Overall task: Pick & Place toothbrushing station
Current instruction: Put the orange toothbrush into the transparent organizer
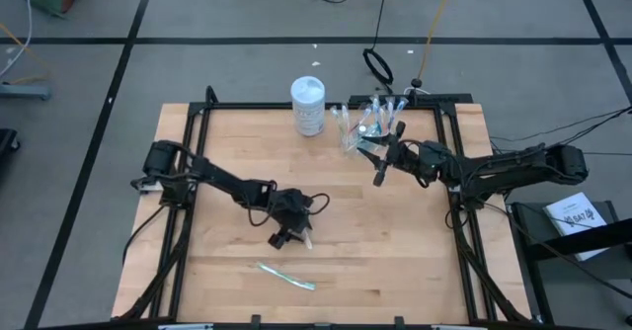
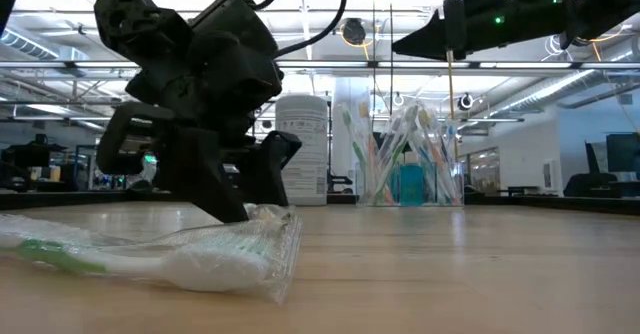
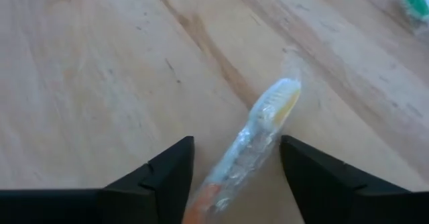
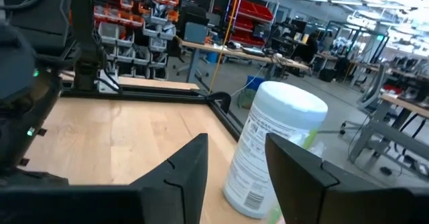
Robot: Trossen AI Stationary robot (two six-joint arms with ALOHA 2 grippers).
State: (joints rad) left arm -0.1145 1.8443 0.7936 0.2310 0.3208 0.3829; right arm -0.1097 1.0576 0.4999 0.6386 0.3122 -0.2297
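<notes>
Left hand (image 3: 234,184) sits low near the middle of the worktop (image 1: 237,142), its fingers (image 3: 161,177) spread wide on either side of a wrapped toothbrush (image 3: 258,140) lying flat on the wood; no grip shows. Another wrapped toothbrush (image 1: 286,275), green-accented, lies toward the near edge. Right hand (image 1: 379,166) hangs above the far right part, fingers parted and empty, beside the clear cup of toothbrushes (image 1: 367,123). A white canister (image 1: 308,105) stands at the far edge.
</notes>
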